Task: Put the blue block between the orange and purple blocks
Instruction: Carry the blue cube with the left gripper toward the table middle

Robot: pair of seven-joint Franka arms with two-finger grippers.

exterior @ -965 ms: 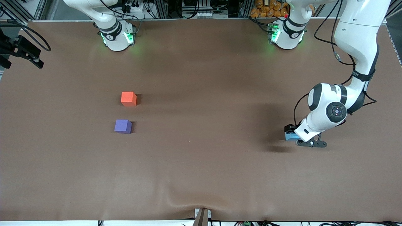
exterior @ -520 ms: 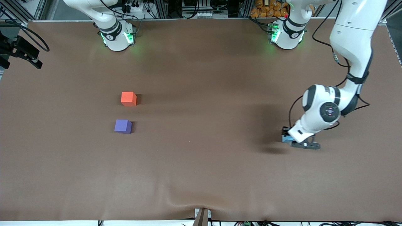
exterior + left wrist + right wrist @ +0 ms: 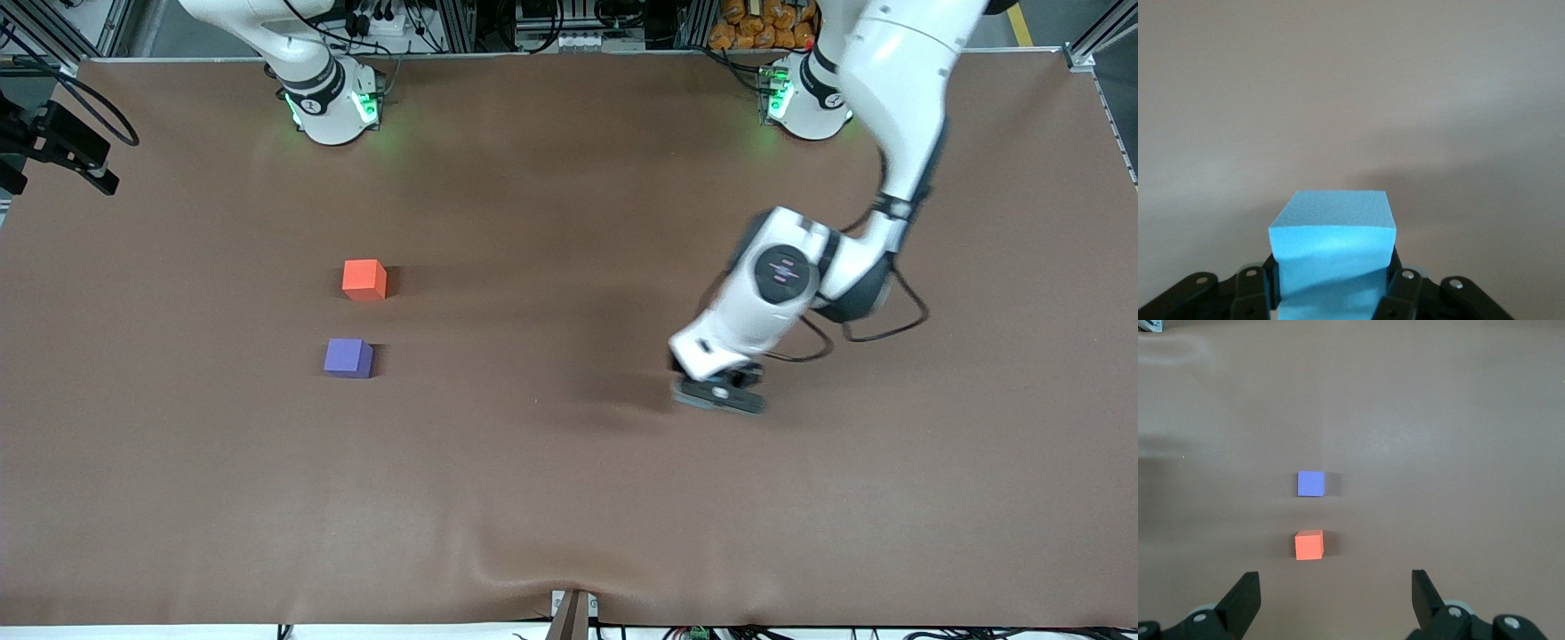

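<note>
On table (image 3: 551,498) — 2 blocks (image 3: 364,279)

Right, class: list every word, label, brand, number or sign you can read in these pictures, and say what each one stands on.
No text can be read anywhere.
Blue block, orange block, purple block: plain faces, no marks.
Left arm's wrist disc: small marks, too blurred to read.
Arm bases: a small round mark on each, too small to read.
Table: no writing.
</note>
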